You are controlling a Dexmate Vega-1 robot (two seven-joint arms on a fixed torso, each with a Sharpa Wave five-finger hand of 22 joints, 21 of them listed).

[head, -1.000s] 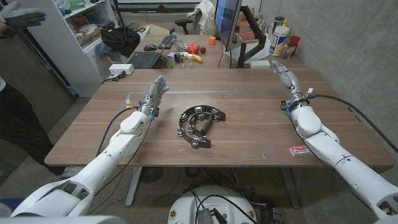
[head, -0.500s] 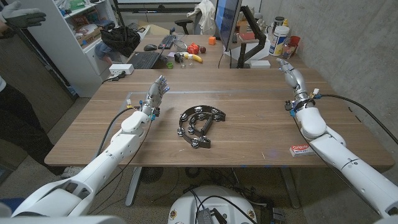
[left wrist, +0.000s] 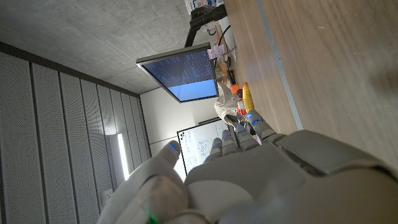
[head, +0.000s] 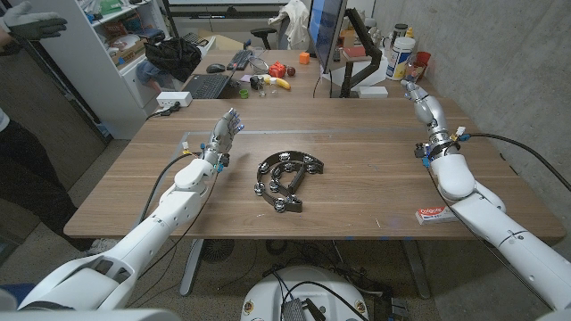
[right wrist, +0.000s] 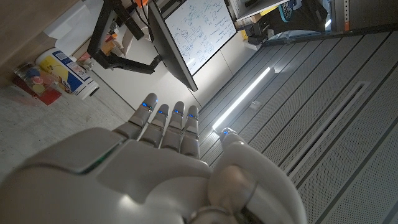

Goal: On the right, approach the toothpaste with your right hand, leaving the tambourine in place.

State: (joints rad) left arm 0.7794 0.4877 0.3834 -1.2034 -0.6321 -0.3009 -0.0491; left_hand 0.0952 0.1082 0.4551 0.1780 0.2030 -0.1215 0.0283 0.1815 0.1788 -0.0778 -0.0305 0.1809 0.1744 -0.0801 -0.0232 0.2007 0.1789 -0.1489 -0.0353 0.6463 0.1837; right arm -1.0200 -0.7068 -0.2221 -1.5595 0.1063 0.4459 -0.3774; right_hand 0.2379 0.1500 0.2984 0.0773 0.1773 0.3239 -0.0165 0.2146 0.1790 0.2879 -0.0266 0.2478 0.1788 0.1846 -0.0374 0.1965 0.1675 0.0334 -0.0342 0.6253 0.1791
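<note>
A small red and white toothpaste box [head: 431, 214] lies near the table's front right edge, close beside my right forearm. The black half-moon tambourine [head: 287, 180] with metal jingles lies at the table's middle. My right hand [head: 423, 103] is raised at the far right of the table, well beyond the toothpaste, fingers straight and apart, holding nothing. From the right wrist view the right hand [right wrist: 158, 155] shows its fingers stretched out. My left hand [head: 226, 130] stands to the left of the tambourine, fingers apart and empty; its palm side shows in the left wrist view.
The wooden table [head: 357, 192] borders a concrete wall on the right. Behind it stands a desk with a monitor [head: 326, 31], a keyboard [head: 206, 86], a banana [head: 281, 83] and bottles [head: 402, 58]. A person [head: 18, 134] stands at the left by a shelf.
My right arm has swung to the right and slightly farther back, its hand still empty. The left hand, tambourine and toothpaste have stayed put.
</note>
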